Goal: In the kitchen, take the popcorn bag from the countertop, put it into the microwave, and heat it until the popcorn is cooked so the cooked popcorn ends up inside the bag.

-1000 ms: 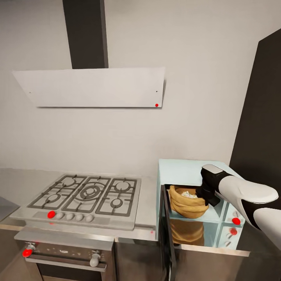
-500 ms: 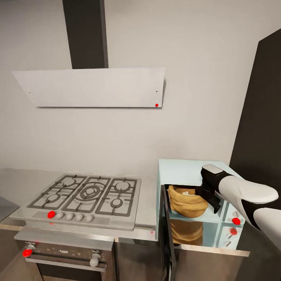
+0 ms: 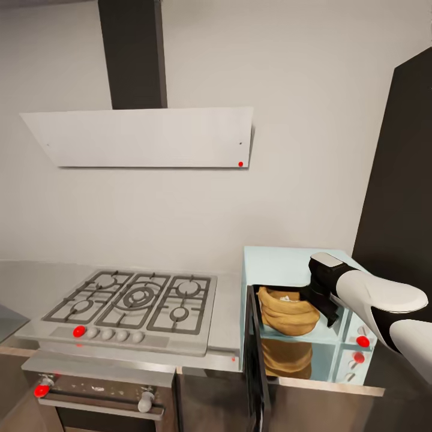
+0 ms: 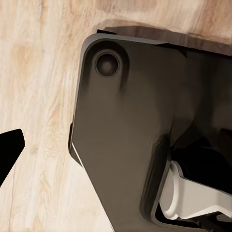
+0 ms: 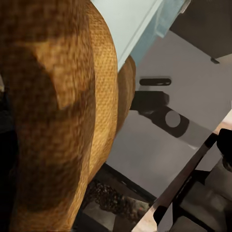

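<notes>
Microwave [image 3: 282, 264] on the countertop [image 3: 228, 312], door [image 3: 255, 360] swung open; the popcorn bag [image 3: 287, 311] sits inside the cavity with pale popcorn [image 3: 287, 296] showing at its rolled mouth. Right gripper [image 3: 321, 306] is in the opening against the bag's right side; from the right wrist the tan cloth [image 5: 53, 111] presses close along the fingers, though whether the jaws pinch it or stand apart I cannot tell. Left gripper: one dark fingertip [image 4: 9, 150] over wood floor [image 4: 38, 72], its spread unreadable.
</notes>
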